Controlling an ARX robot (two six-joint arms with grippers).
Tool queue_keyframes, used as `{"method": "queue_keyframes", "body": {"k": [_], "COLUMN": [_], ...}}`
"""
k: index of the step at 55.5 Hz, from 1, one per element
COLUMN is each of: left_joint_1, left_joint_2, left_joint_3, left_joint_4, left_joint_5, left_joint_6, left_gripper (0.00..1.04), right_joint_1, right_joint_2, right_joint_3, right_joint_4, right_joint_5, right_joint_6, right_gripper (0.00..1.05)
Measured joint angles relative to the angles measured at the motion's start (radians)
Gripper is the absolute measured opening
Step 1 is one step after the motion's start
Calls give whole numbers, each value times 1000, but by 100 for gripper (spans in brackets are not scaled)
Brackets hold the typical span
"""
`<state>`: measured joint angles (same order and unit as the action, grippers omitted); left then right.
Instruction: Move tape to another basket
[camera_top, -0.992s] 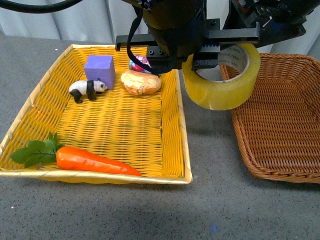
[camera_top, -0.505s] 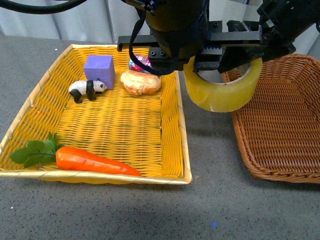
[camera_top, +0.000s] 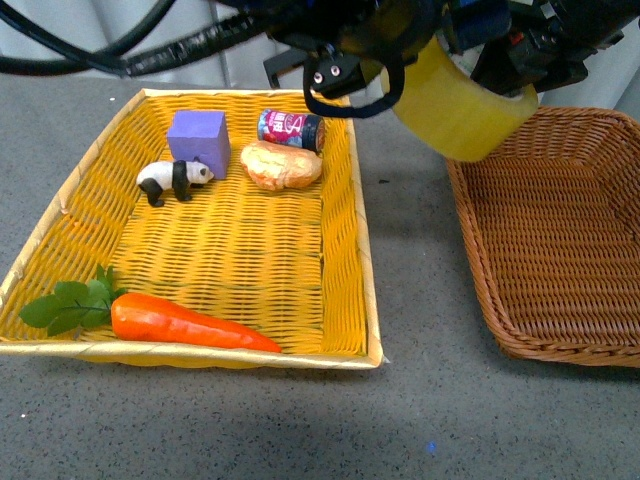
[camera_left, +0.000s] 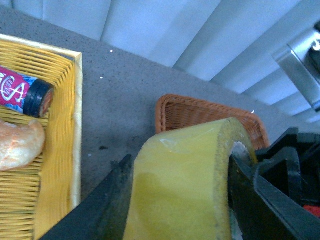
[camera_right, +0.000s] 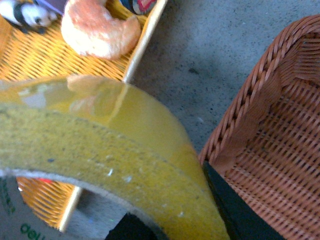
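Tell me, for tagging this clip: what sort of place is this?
Likely a robot test bench: grey speckled tabletop, pale pleated curtain behind, and toy props such as an orange carrot in a bright yellow woven basket.

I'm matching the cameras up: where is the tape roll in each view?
Front: tape upper right, by the brown basket rim.
Left wrist: tape lower middle, in the foreground.
Right wrist: tape fills the left side.
Shared landmark: brown basket.
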<state>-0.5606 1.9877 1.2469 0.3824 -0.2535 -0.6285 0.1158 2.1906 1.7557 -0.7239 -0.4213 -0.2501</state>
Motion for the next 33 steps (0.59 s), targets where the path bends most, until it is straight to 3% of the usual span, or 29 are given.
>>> {"method": "queue_keyframes", "body": {"k": [13, 16, 18, 23, 33], "left_joint_1": [47, 60, 81, 115, 123], "left_joint_2": [-1, -6, -33, -74, -71], "left_joint_3": [0, 2, 5, 23, 85], "left_joint_4": [51, 76, 106, 156, -24], "left_joint_5": [80, 76, 80, 97, -37], "left_joint_6": [-157, -253, -344, -452, -448], "left_gripper": [90, 99, 99, 98, 98], "right_joint_1": [-29, -35, -53, -96, -137], "right_joint_2": [24, 34, 51, 95, 111], "right_joint_3": [74, 87, 86, 74, 62], "right_joint_4": [-7, -6, -7, -23, -8], "right_joint_5": [-23, 52, 106, 99, 143], "right_joint_6": [86, 77, 66, 64, 68], "right_gripper": [16, 16, 16, 15, 15]}}
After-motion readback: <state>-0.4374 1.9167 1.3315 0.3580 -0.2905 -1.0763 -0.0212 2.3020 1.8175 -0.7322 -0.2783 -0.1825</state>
